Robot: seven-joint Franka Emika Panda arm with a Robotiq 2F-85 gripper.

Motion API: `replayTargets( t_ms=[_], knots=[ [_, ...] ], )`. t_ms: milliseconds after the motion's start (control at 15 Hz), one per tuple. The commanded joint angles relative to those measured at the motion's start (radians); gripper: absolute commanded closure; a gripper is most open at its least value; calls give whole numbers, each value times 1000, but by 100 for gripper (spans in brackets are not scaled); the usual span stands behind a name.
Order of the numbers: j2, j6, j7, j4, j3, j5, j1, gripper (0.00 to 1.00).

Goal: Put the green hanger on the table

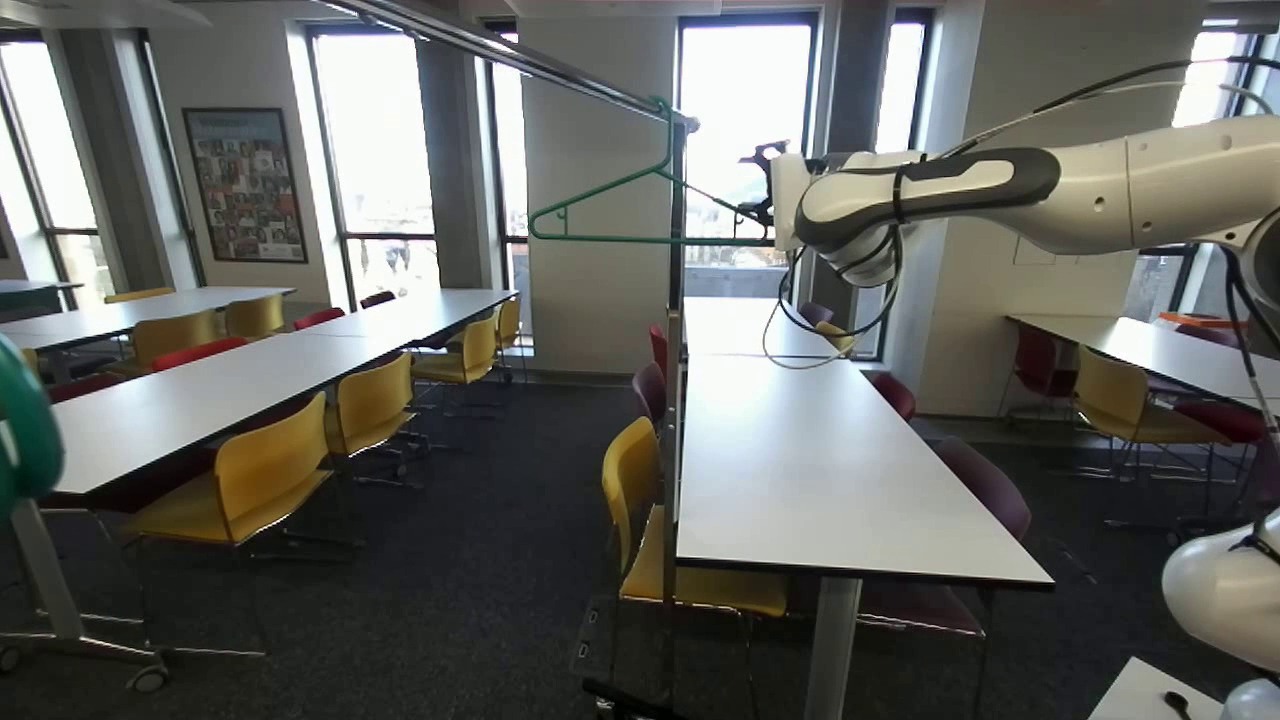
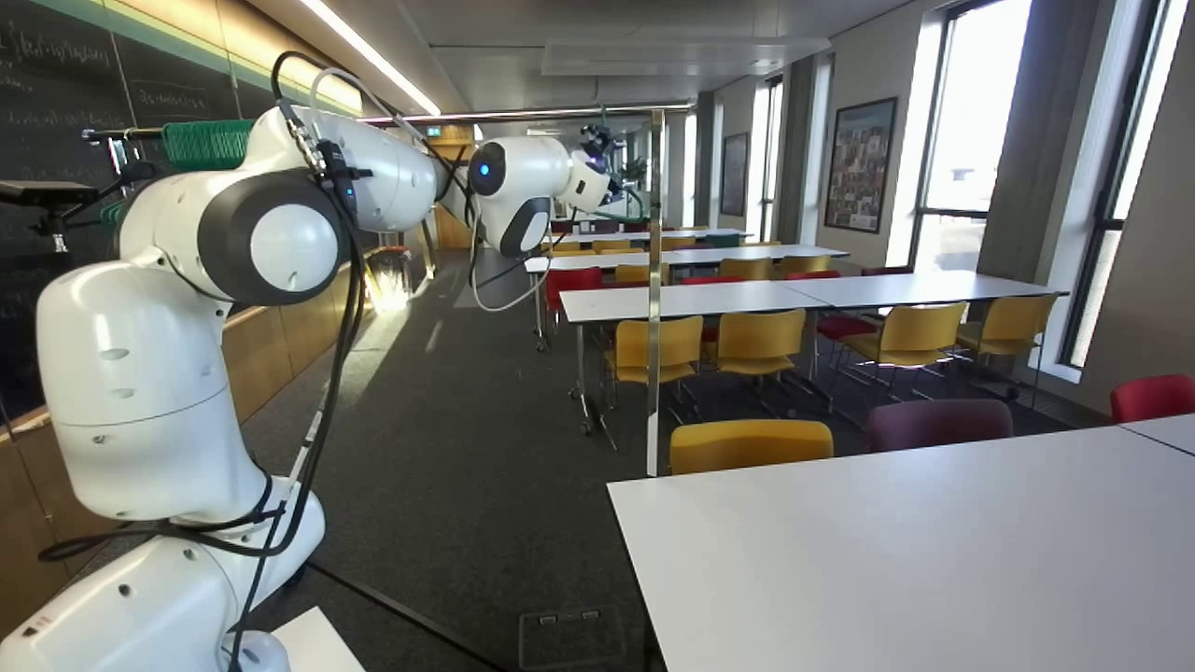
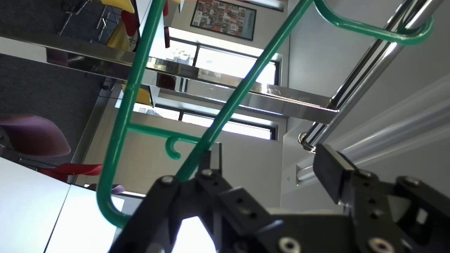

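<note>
Tall windows (image 1: 370, 130) are glowing beyond the rail (image 1: 560, 75); the counter (image 1: 840, 470) is standing lower. Apparently the task is only beginning: the hanger (image 3: 242, 88) is hanging hooked over the rail, with gripping, unhooking and laying down all pending. Below the rail, the jaws are gaping around nothing; the hanger's sloping side is lying alongside one of them, outside the gap, contact unclear.

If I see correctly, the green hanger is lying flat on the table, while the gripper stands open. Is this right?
Not quite: the hanger is not lying flat; it hangs by its hook from the metal rail, as the wrist view shows. The gripper does stand open.
</note>
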Motion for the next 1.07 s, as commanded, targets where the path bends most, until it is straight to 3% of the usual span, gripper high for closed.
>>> replayTargets(
  t_ms=[0, 133, 200, 333, 667, 1000],
  knots=[
    [-30, 0, 32, 25, -63, 10, 51, 58],
    [-38, 0, 31, 24, -87, 19, 71, 73],
    [-20, 0, 32, 36, -87, 12, 84, 31],
    [8, 0, 77, 64, -74, 21, 114, 34],
    [0, -2, 176, 49, -79, 19, 178, 0],
    [8, -4, 201, 48, -107, 2, 230, 0]
  ],
)
